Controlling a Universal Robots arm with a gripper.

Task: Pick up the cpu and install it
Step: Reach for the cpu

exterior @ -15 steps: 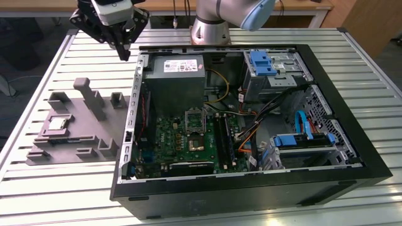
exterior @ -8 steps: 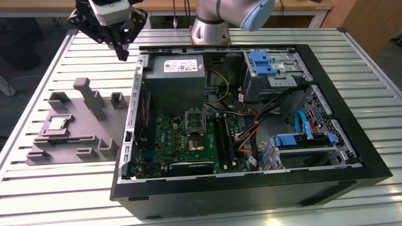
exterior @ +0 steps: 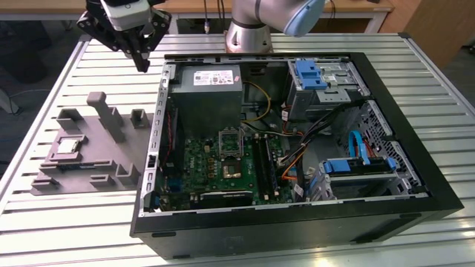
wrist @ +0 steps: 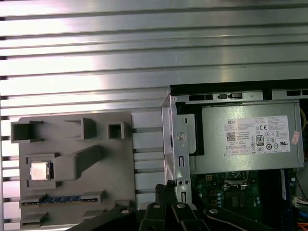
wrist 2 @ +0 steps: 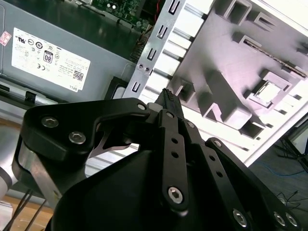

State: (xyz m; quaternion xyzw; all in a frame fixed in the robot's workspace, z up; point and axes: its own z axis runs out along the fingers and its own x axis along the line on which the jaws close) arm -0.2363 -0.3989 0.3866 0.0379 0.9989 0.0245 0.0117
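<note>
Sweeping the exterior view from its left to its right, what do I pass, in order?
Shiny silver square cpu seated in the grey moulded plastic tray → the tray's tall grey upright post → black tool hanging above the table → green motherboard → blue plastic drive bracket → black computer case's right wall.

The exterior view looks down from high up, off the arm, at a slant across the slatted counter [exterior: 89, 83]. It takes in the whole open computer case [exterior: 423, 172], the grey tray [exterior: 97, 150] at the exterior view's left and the gripper [exterior: 141, 65] hanging over the counter's far part. The first wrist view faces straight down at the counter from well above it. The second wrist view sits close behind the gripper and looks slantwise along its fingers [wrist 2: 168, 103]. All three views share the tray, the case's wall beside it and the power supply [wrist: 231, 144].
</note>
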